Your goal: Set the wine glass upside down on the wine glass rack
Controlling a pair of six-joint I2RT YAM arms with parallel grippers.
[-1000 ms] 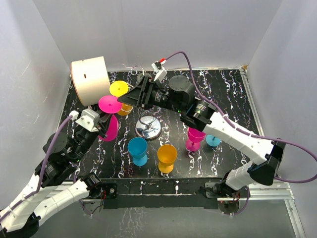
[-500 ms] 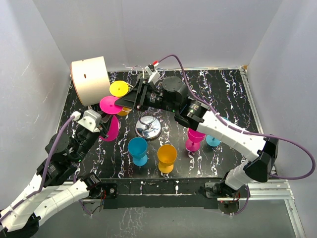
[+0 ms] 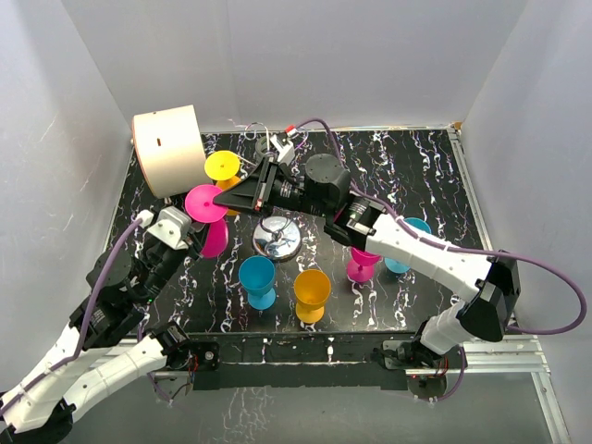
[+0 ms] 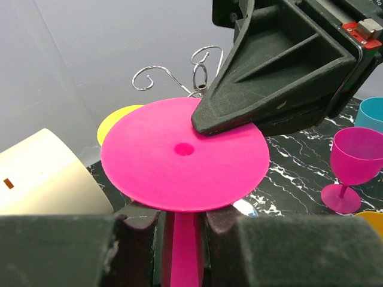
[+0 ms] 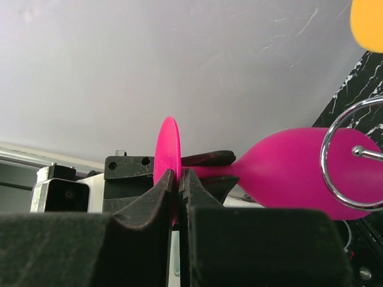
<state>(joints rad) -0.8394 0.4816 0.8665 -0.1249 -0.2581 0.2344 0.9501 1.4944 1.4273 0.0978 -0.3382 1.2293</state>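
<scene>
A magenta wine glass [image 3: 205, 202] hangs upside down, round foot up, left of the wine glass rack [image 3: 277, 238]. My left gripper [image 4: 182, 218] is shut on its stem [image 4: 184, 251] just under the foot [image 4: 184, 152]. My right gripper [image 5: 178, 179] reaches in from the right and is shut on the rim of that foot [image 5: 167, 143]. The bowl [image 5: 293, 164] shows beyond it, beside a wire ring of the rack [image 5: 347, 155]. The rack's scroll arms [image 4: 200, 63] rise behind the foot.
A yellow glass foot [image 3: 223, 166] sits up by the rack. A cream cylinder [image 3: 168, 148] lies at the back left. Blue [image 3: 257, 275], orange [image 3: 312, 289], magenta [image 3: 363, 257] and teal [image 3: 407, 242] glasses stand upright in front and to the right.
My right gripper has moved left and down to the magenta foot and closed on its rim. My left gripper has kept its hold on the stem.
</scene>
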